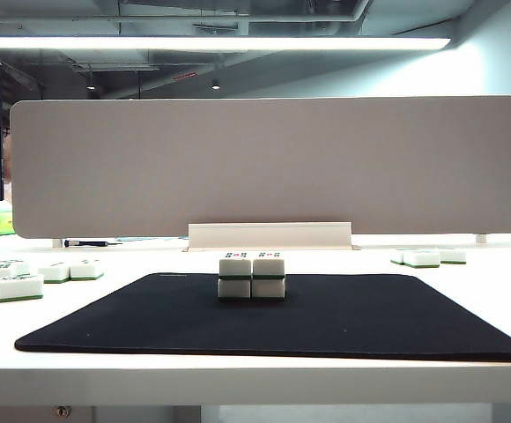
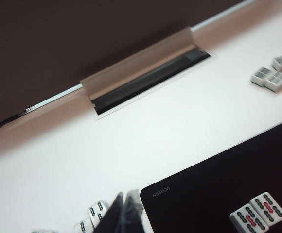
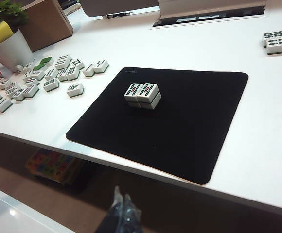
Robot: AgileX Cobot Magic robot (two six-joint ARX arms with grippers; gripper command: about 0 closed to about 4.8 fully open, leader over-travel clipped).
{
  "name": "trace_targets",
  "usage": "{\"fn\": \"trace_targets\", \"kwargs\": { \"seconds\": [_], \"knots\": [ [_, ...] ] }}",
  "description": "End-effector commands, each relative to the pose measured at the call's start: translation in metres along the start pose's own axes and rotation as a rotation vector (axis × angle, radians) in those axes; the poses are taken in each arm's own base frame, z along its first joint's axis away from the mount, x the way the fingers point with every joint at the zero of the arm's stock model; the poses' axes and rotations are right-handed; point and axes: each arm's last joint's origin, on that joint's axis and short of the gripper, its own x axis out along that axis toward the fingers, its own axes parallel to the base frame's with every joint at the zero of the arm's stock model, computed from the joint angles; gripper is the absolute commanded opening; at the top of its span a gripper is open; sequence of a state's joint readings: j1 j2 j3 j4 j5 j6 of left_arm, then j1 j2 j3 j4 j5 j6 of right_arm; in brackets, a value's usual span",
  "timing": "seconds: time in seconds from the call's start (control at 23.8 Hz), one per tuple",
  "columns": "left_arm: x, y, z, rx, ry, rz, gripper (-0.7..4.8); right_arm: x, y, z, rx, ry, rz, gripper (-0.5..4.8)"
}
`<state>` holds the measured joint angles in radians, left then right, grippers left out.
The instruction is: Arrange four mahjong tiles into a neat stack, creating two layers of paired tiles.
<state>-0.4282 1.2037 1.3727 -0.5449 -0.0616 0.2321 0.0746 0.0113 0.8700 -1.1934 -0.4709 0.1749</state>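
The four mahjong tiles form the stack (image 1: 251,276), two wide and two high, white with green bands, on the back middle of the black mat (image 1: 370,317). The right wrist view shows the stack (image 3: 142,95) from above, with green-and-red marks on its top faces. In the left wrist view only its top pair (image 2: 257,213) shows. My left gripper (image 2: 127,194) is shut and empty, hovering over the white table by the mat's corner, well away from the stack. My right gripper (image 3: 121,193) is shut and empty, off the table's front edge. Neither gripper appears in the exterior view.
Several loose tiles (image 1: 19,286) lie on the table left of the mat (image 3: 48,73). A few more (image 1: 427,257) lie at the back right. A grey partition (image 1: 264,163) and a cable slot (image 2: 146,82) run along the back. A plant pot (image 3: 9,46) and a box (image 3: 46,22) stand far left.
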Motion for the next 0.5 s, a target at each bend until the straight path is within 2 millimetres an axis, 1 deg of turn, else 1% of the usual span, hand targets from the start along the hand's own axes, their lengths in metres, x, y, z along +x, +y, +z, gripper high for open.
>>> {"fn": "trace_targets", "kwargs": {
  "seconds": [0.04, 0.08, 0.13, 0.17, 0.42, 0.46, 0.5],
  "knots": [
    [-0.006, 0.004, -0.032, -0.052, -0.026, 0.003, -0.06, -0.002, 0.001, 0.000, -0.013, -0.027, 0.003, -0.01],
    [-0.008, 0.005, -0.043, -0.057, -0.012, 0.007, -0.06, -0.002, 0.001, 0.000, -0.013, -0.027, 0.003, -0.01],
    [-0.011, 0.007, -0.065, -0.069, 0.015, 0.030, -0.06, -0.002, 0.001, 0.000, -0.013, -0.027, 0.003, -0.01],
    [-0.013, 0.006, -0.079, -0.076, 0.022, 0.045, -0.06, -0.002, 0.001, 0.000, -0.013, -0.027, 0.004, -0.01],
    [-0.026, 0.001, -0.152, -0.105, -0.009, 0.137, -0.06, -0.002, 0.001, 0.000, -0.014, -0.027, 0.004, -0.01],
    [-0.029, -0.002, -0.169, -0.111, -0.029, 0.160, -0.06, -0.002, 0.001, 0.000, -0.013, -0.027, 0.004, -0.01],
    [-0.031, -0.004, -0.177, -0.114, -0.038, 0.168, -0.06, -0.002, 0.001, 0.000, -0.013, -0.027, 0.003, -0.01]
  ]
}}
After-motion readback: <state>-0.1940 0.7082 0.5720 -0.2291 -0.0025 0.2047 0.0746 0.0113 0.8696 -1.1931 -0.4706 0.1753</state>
